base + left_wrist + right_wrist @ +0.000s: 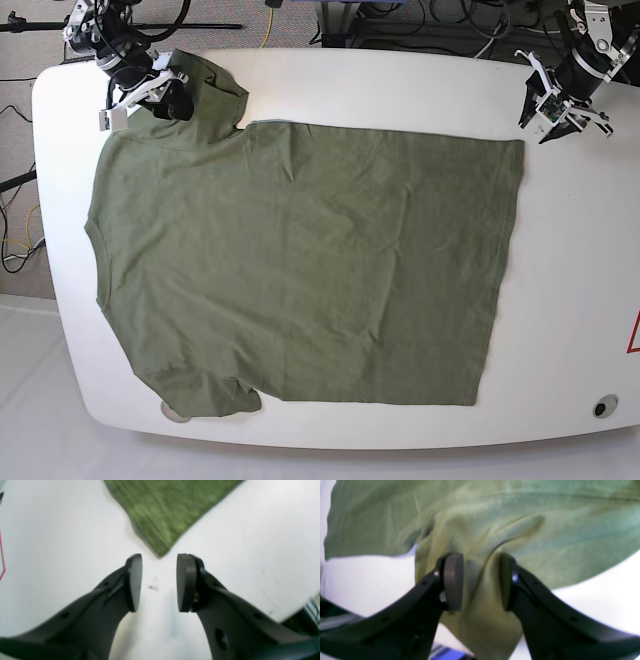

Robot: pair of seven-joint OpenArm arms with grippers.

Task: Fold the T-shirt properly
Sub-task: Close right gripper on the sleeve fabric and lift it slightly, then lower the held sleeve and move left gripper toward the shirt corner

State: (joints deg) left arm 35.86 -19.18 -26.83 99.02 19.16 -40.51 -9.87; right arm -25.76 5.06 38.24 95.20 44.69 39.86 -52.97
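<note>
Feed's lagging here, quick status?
Left gripper open, empty, just short of the hem corner. Right gripper open, astride bunched sleeve. T-shirt spread flat, unfolded. Nothing in the way.

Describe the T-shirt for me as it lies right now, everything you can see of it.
The T-shirt is plain olive green, short-sleeved, with no print and light wrinkles. It lies spread flat on the white table, collar end toward the base view's left, hem to its right. One sleeve reaches the near edge. The far sleeve sits bunched between the right gripper's parted pads. The left gripper is open just off a hem corner, not touching.
</note>
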